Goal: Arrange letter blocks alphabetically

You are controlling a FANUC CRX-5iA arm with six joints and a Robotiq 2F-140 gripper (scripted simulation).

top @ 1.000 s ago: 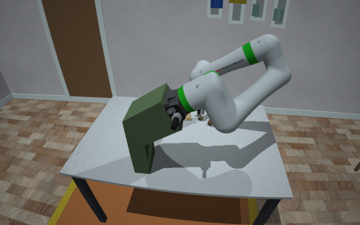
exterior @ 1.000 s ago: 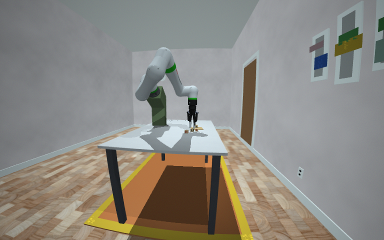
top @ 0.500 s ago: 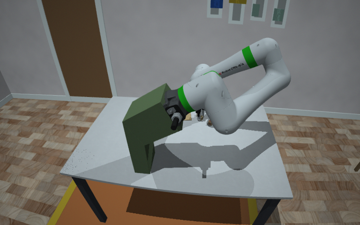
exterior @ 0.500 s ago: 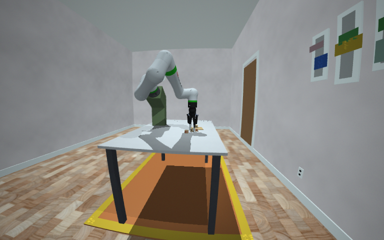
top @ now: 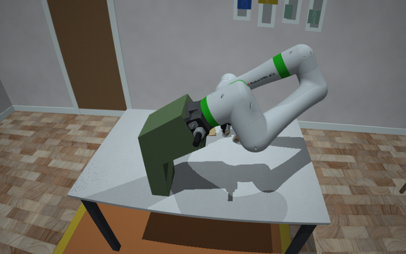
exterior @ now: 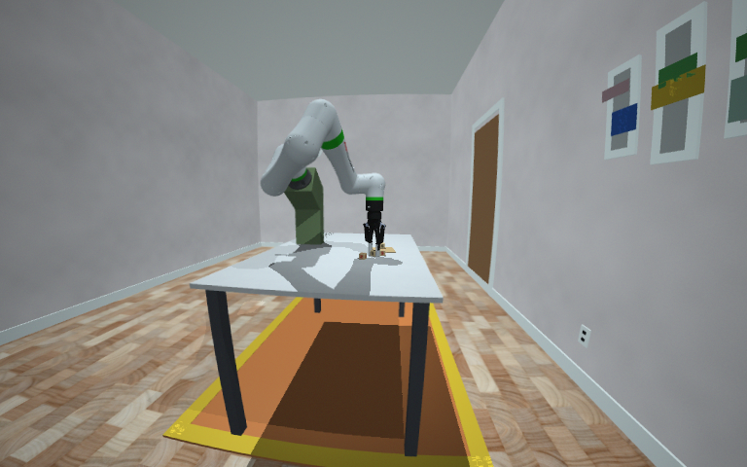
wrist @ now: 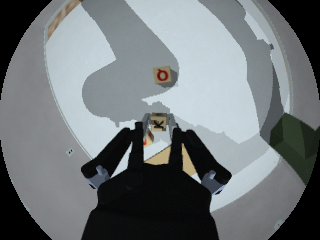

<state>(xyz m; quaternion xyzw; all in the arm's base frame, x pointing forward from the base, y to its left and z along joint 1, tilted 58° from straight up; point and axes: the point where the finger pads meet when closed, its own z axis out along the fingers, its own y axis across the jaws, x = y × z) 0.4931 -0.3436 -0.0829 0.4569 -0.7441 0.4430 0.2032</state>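
Observation:
My gripper (exterior: 373, 252) (wrist: 159, 119) is partly open, its fingertips low on either side of the block with a black K on top (wrist: 158, 123). In the wrist view, narrow gaps show between this block and the fingers. A block with a red Q-like letter (wrist: 162, 75) (exterior: 362, 256) (top: 236, 138) stands apart on the table. A third block (wrist: 150, 138) (exterior: 382, 253), with red marking, is partly hidden behind a finger. The tan mat (wrist: 188, 161) (exterior: 390, 249) (top: 212, 132) lies beyond, largely covered by the gripper. Another block (exterior: 382, 245) shows near the mat; its letter is unreadable.
The white table (top: 119, 155) (exterior: 242, 277) carries the green robot pedestal (top: 167, 132) (exterior: 309, 220) (wrist: 295, 145). In the top view, the arm (top: 254, 119) hides much of the block area. The third block stands close beside the K block, near one finger.

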